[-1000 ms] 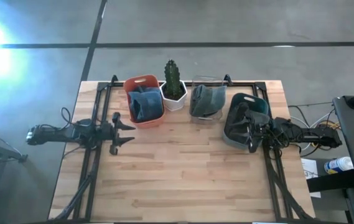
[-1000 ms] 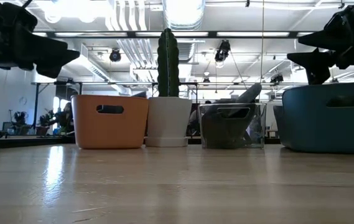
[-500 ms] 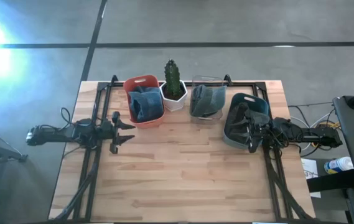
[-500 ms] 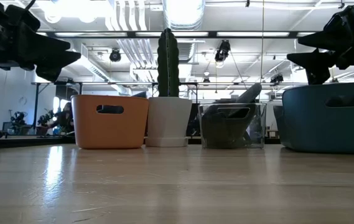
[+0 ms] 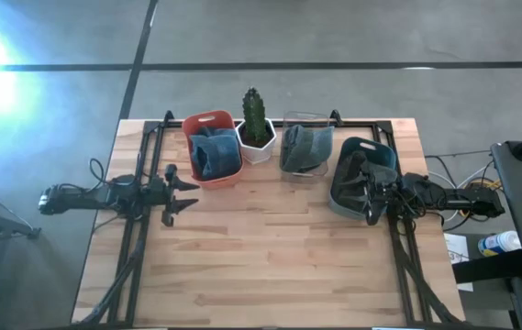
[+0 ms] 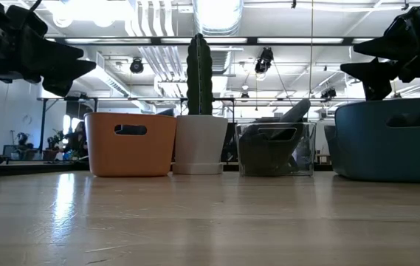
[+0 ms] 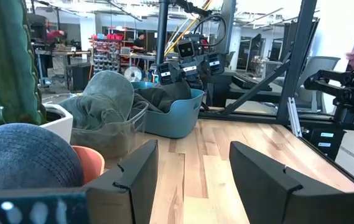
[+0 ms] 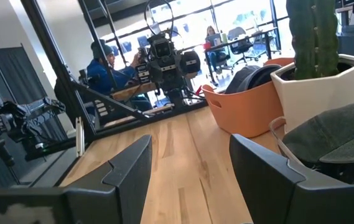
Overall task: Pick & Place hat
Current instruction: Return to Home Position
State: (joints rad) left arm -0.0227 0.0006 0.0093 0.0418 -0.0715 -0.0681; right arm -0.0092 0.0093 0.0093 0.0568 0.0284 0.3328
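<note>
Three hats sit in bins along the table's far side. A blue hat (image 5: 215, 153) lies in the orange bin (image 5: 207, 121). A grey-green hat (image 5: 305, 147) fills the clear bin (image 5: 287, 171). A dark hat (image 5: 352, 179) rests in the teal bin (image 5: 384, 156). My left gripper (image 5: 183, 194) hovers open above the table, just left of and nearer than the orange bin. My right gripper (image 5: 360, 194) hangs open over the teal bin, above its rim (image 6: 387, 107) in the low view.
A cactus in a white pot (image 5: 255, 128) stands between the orange and clear bins. A black frame (image 5: 150, 137) runs along the table's left, far and right sides. Bare wood (image 5: 270, 247) spans the near half. A person (image 8: 105, 62) sits beyond the table.
</note>
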